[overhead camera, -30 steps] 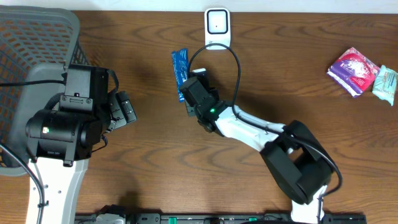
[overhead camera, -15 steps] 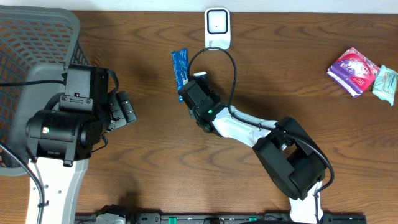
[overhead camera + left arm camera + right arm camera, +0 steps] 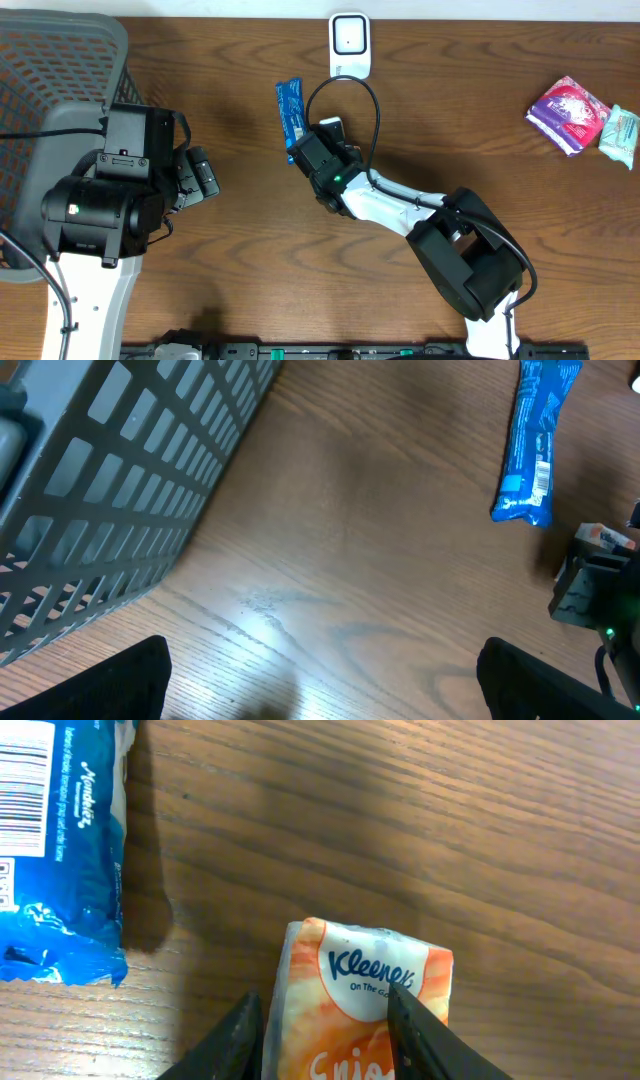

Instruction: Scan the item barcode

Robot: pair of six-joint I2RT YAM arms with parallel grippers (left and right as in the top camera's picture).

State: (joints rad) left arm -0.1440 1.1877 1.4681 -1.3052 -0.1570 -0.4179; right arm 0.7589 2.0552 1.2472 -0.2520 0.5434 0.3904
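Observation:
An orange-and-white Kleenex tissue pack (image 3: 365, 980) sits between the two dark fingers of my right gripper (image 3: 325, 1035), which is closing on it just above the wood table. From overhead the right gripper (image 3: 325, 148) is at mid-table, just below the white barcode scanner (image 3: 349, 42), and a pale corner of the pack (image 3: 331, 125) shows at its tip. A blue packet (image 3: 290, 110) lies flat beside it on the left, its barcode facing up. My left gripper (image 3: 200, 178) hangs open over bare wood at the left, holding nothing.
A grey mesh basket (image 3: 60, 60) fills the far left corner. A purple packet (image 3: 568, 112) and a teal packet (image 3: 620, 135) lie at the far right. The left wrist view shows the basket wall (image 3: 120, 490) and the blue packet (image 3: 535, 445).
The right gripper's fingers have closed in on the tissue pack, and it has shifted slightly to the right. The left arm has not moved.

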